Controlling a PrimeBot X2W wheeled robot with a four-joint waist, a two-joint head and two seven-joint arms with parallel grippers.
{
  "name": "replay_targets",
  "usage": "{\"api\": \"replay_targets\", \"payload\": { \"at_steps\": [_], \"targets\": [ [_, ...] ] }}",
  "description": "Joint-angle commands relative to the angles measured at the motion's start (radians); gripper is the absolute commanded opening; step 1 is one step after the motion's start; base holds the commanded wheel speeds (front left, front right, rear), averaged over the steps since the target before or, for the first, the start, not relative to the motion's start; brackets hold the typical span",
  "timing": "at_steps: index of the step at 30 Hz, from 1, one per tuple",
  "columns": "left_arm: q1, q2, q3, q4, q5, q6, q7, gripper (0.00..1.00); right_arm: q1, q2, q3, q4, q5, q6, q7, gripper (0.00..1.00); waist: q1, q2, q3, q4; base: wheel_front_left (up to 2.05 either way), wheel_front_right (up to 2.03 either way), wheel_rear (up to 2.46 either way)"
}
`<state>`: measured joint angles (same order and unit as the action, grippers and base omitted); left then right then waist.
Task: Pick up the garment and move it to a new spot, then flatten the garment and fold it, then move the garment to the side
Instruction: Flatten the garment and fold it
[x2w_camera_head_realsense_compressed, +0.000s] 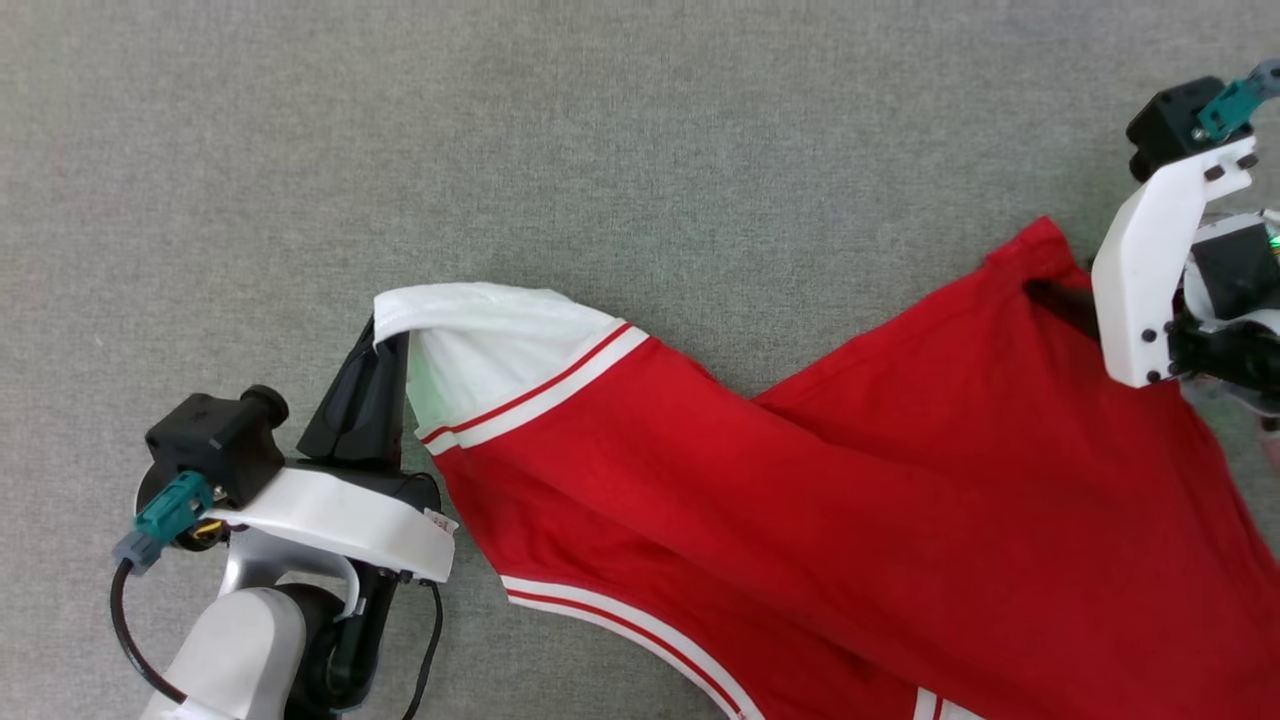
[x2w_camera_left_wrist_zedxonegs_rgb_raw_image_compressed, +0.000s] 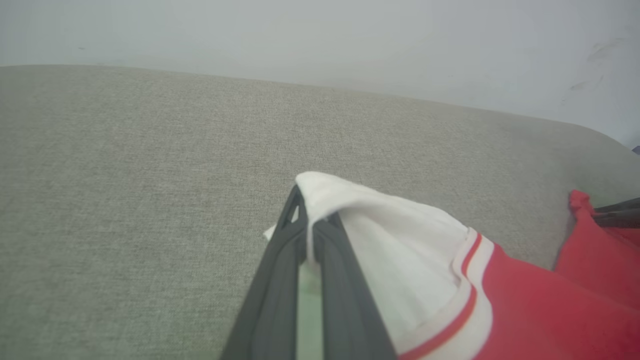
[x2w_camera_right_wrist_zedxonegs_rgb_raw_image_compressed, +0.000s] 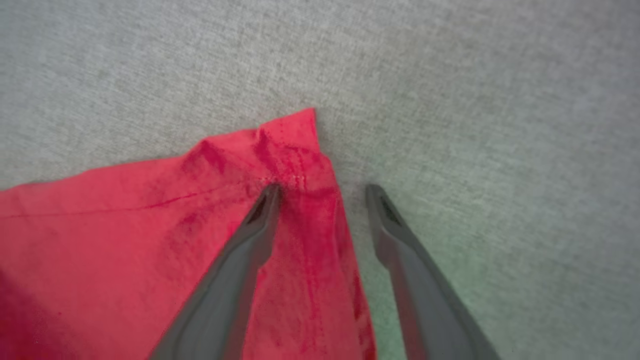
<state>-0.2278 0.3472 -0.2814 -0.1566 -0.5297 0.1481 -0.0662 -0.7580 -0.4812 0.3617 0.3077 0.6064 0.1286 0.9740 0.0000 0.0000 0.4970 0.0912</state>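
Note:
The garment (x2w_camera_head_realsense_compressed: 850, 480) is a red jersey with a white sleeve and red-and-white stripe trim, lying spread and creased on the grey surface. My left gripper (x2w_camera_head_realsense_compressed: 385, 335) is shut on the white sleeve's edge (x2w_camera_left_wrist_zedxonegs_rgb_raw_image_compressed: 400, 240) and lifts it into a peak; its fingers (x2w_camera_left_wrist_zedxonegs_rgb_raw_image_compressed: 280, 280) press together on the cloth. My right gripper (x2w_camera_right_wrist_zedxonegs_rgb_raw_image_compressed: 322, 189) stands open at the red hem corner (x2w_camera_right_wrist_zedxonegs_rgb_raw_image_compressed: 295, 135). One finger rests on the cloth and the other on the bare surface beside it. In the head view that gripper (x2w_camera_head_realsense_compressed: 1055, 298) is at the garment's far right corner.
A grey woven cloth surface (x2w_camera_head_realsense_compressed: 600, 150) lies under everything. Its far edge (x2w_camera_left_wrist_zedxonegs_rgb_raw_image_compressed: 350, 92) shows in the left wrist view, with a pale wall behind it. The garment's lower part runs out past the bottom of the head view.

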Motion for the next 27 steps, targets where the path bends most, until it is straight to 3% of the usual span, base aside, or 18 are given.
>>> {"api": "replay_targets", "payload": {
  "at_steps": [1,10,11,13,14,21,27],
  "targets": [
    [0.004,-0.001,0.002,0.006,-0.003,-0.004,-0.007,0.00,0.121,0.047,0.068,0.086,0.017,0.004,0.030,0.00,0.0000,0.0000,-0.017,-0.005,0.00,0.00,0.00],
    [-0.056,0.022,0.030,0.063,-0.018,-0.015,-0.008,0.00,0.030,0.083,-0.052,0.158,-0.001,0.002,-0.267,0.00,0.0000,0.0000,-0.163,-0.048,0.00,0.00,0.00],
    [-0.116,0.027,0.040,0.096,-0.027,-0.025,-0.001,0.00,0.007,0.119,-0.099,0.198,-0.025,0.002,-0.350,0.00,0.0000,0.0000,-0.207,-0.076,0.00,0.00,0.00],
    [-0.175,0.024,0.048,0.130,-0.036,-0.036,0.000,0.00,-0.010,0.132,-0.123,0.221,-0.052,0.002,-0.398,0.00,0.0000,0.0000,-0.232,-0.089,0.00,0.00,0.00],
    [-0.273,0.018,0.055,0.204,-0.048,-0.062,-0.007,0.00,-0.045,0.156,-0.152,0.254,-0.088,0.002,-0.457,0.00,0.0000,0.0000,-0.260,-0.111,0.00,0.00,0.00],
    [-0.552,0.004,0.060,0.453,-0.049,-0.117,-0.034,0.00,-0.175,0.191,-0.201,0.328,-0.168,0.002,-0.549,0.00,0.0000,0.0000,-0.283,-0.142,0.00,0.00,0.00],
    [-0.818,0.017,0.053,0.644,-0.013,-0.156,-0.082,0.00,-0.346,0.210,-0.249,0.369,-0.248,0.002,-0.664,0.00,0.0000,0.0000,-0.240,-0.149,0.00,0.00,0.00]
  ]
}}
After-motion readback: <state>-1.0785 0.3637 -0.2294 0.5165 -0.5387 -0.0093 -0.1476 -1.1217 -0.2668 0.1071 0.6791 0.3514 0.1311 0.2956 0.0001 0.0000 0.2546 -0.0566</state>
